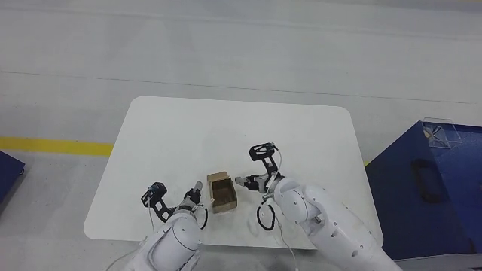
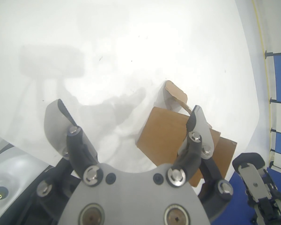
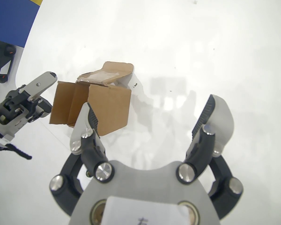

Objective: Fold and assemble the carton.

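A small brown carton (image 1: 221,191) stands on the white table (image 1: 188,135) near its front edge, its top open and its flaps up. In the left wrist view the carton (image 2: 168,132) lies beside one fingertip of my open left gripper (image 2: 128,114), which holds nothing. In the right wrist view the carton (image 3: 100,104) shows a taped flap at its far end. My right gripper (image 3: 149,111) is open and empty, one finger close to the carton's side wall. From above, the left gripper (image 1: 197,190) is at the carton's left and the right gripper (image 1: 242,182) at its right.
Bare white tabletop stretches behind the carton. A dark blue bin (image 1: 429,188) stands off the table's right side. The table's front edge (image 1: 226,242) runs under both arms.
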{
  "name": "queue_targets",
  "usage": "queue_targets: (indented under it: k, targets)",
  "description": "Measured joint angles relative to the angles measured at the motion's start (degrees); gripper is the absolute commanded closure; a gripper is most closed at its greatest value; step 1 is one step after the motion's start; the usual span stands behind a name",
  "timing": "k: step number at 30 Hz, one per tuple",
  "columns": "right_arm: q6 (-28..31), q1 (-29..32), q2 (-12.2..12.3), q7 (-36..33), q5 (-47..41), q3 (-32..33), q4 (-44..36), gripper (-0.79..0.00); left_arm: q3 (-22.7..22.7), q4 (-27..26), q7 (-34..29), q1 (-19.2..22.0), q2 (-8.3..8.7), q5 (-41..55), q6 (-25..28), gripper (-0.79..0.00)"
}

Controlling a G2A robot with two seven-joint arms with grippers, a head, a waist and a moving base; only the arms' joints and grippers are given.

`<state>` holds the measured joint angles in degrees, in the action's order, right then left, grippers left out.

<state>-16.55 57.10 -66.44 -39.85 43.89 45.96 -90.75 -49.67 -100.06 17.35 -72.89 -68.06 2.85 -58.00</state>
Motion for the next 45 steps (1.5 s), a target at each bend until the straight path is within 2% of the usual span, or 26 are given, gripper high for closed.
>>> queue_targets:
  k: [6,12,19,23,27,29,32,38,45]
  targets:
    - [-0.4,-2.6,-2.0,-0.5,-0.1,-3.7,3.9,-0.785,1.2,-1.2,-3.6,-1.0,0.02,-2.7,0.0,-0.785]
    - [-1.3,-5.0,-3.8,0.0,0.1,-6.0,7.5,-0.785,2.4,0.7,-7.0,-0.1,-0.53,-5.4,0.0,-0.785]
    - [-1.9,-6.5,-5.0,0.8,0.9,-5.8,11.0,-0.785,2.8,1.9,-8.8,0.2,-1.65,-7.2,0.0,-0.785]
    - [-1.3,-6.9,-5.4,1.9,1.1,-5.3,12.0,-0.785,1.9,0.6,-6.9,-0.5,-2.5,-8.2,0.0,-0.785]
    - [-0.5,-6.8,-5.5,4.1,-0.1,-2.8,11.4,-0.785,0.5,-3.3,-5.8,-2.5,-3.42,-6.7,0.0,-0.785]
    - [0.3,-6.5,-5.2,4.9,-0.8,-1.2,10.7,-0.785,0.4,-3.7,-5.2,-3.1,-3.73,-7.0,0.0,-0.785]
    - [2.5,-5.3,-4.6,4.8,-2.3,1.9,9.4,-0.785,0.6,-2.3,-5.4,-2.8,-4.37,-7.5,0.0,-0.785]
    - [7.6,-2.4,-3.3,0.2,-2.8,5.8,8.8,-0.785,2.7,2.8,-7.7,-0.2,-5.94,-8.9,0.0,-0.785]
    - [9.6,-1.6,-3.7,-2.7,0.5,3.2,9.1,-0.785,1.6,4.0,-8.7,-0.2,-7.26,-10.4,0.0,-0.785]
